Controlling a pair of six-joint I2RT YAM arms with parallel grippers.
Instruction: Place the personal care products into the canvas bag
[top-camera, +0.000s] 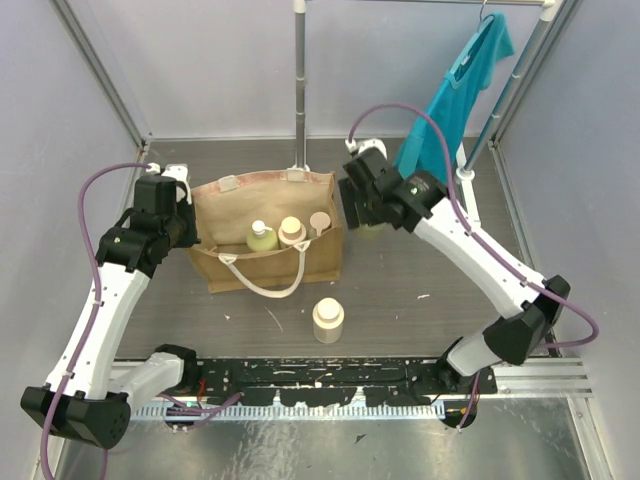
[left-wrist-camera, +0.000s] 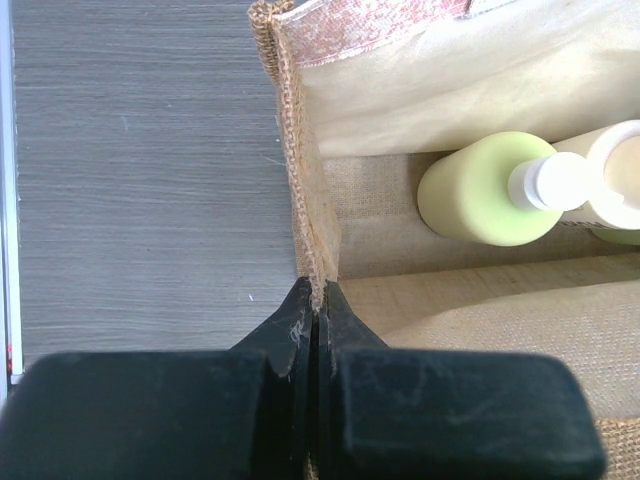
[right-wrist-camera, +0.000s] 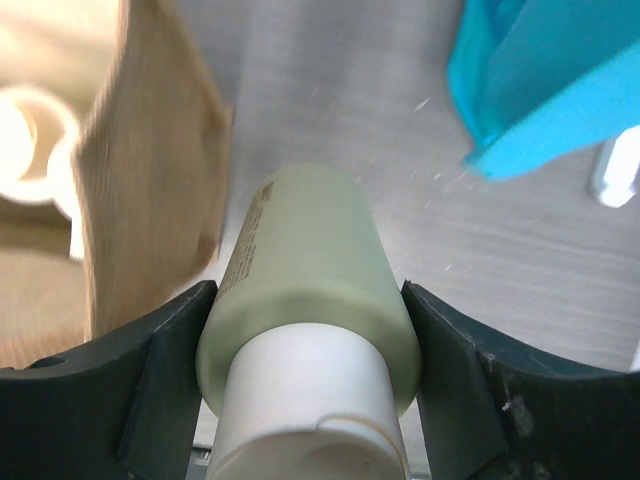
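Right jaws grip green bottle (right-wrist-camera: 300, 290); bag (top-camera: 225, 205) holds three bottles (top-camera: 262, 238).

Overhead looks down; close wrist views share the canvas bag (top-camera: 320, 262).

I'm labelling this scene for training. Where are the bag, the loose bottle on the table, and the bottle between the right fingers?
bag (top-camera: 325, 265), top view, front wall
loose bottle (top-camera: 328, 318), top view, its cap
held bottle (right-wrist-camera: 305, 270), right wrist view, pale green body

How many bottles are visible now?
5: green pump bottle, cream bottle, third bottle inside the canvas bag; squat bottle on the table; pale green bottle between the right fingers.
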